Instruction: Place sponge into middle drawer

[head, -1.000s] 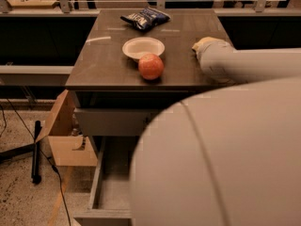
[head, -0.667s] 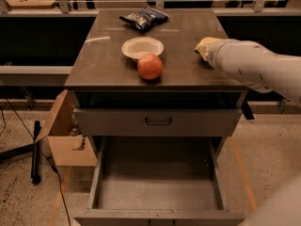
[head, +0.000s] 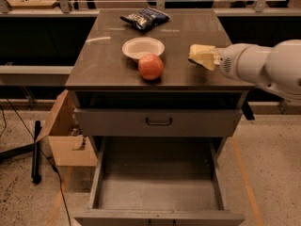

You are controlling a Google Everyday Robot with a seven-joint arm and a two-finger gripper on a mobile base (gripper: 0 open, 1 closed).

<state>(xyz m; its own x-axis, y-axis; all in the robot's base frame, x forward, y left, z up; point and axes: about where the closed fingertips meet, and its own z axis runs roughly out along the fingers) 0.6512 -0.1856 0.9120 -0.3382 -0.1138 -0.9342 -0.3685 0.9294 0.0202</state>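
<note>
arm [head: 263, 67]: extended in from view's right, level | jaws: at its far tip, pointing left

The dark cabinet top [head: 103, 72] is carrying three things. A blue chip bag [head: 144, 18] is lying at its far edge, near the middle. A white bowl [head: 143, 47] is sitting nearer, and a red apple [head: 151, 66] is resting just beside the bowl's near right rim. The gripper [head: 203, 56] is reaching in over the top's right side.
</note>
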